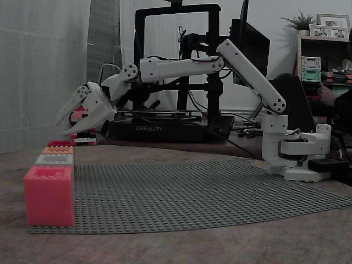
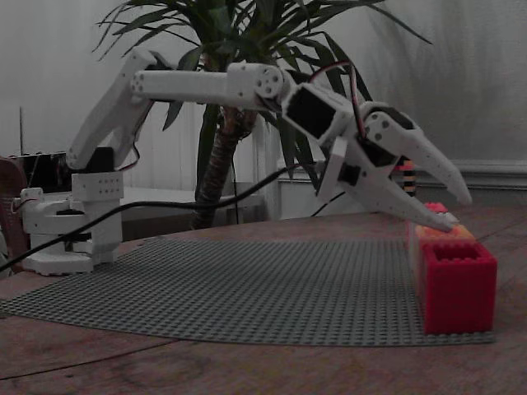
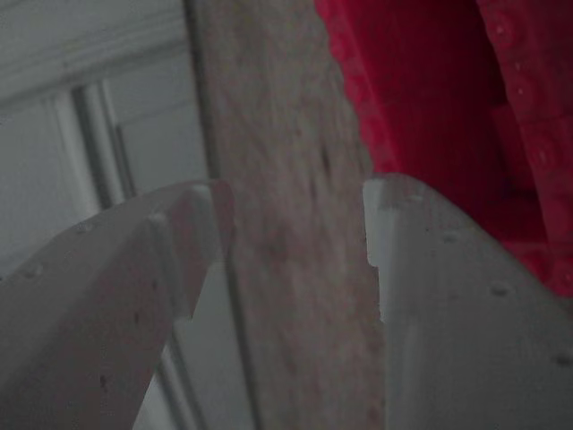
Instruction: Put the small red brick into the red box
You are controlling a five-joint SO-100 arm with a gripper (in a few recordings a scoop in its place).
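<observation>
Small red brick: place uncertain; a full-height red box (image 1: 60, 143) at the far end of the box row, left on the baseplate (image 1: 192, 192) in a fixed view, is not it. Gripper (image 1: 61, 127): fingers apart, empty, hovering just above that end. Red box (image 1: 48, 195): far end of row. Handling: straddle the piece squarely, close firmly, lift clear of neighbouring boxes.
</observation>
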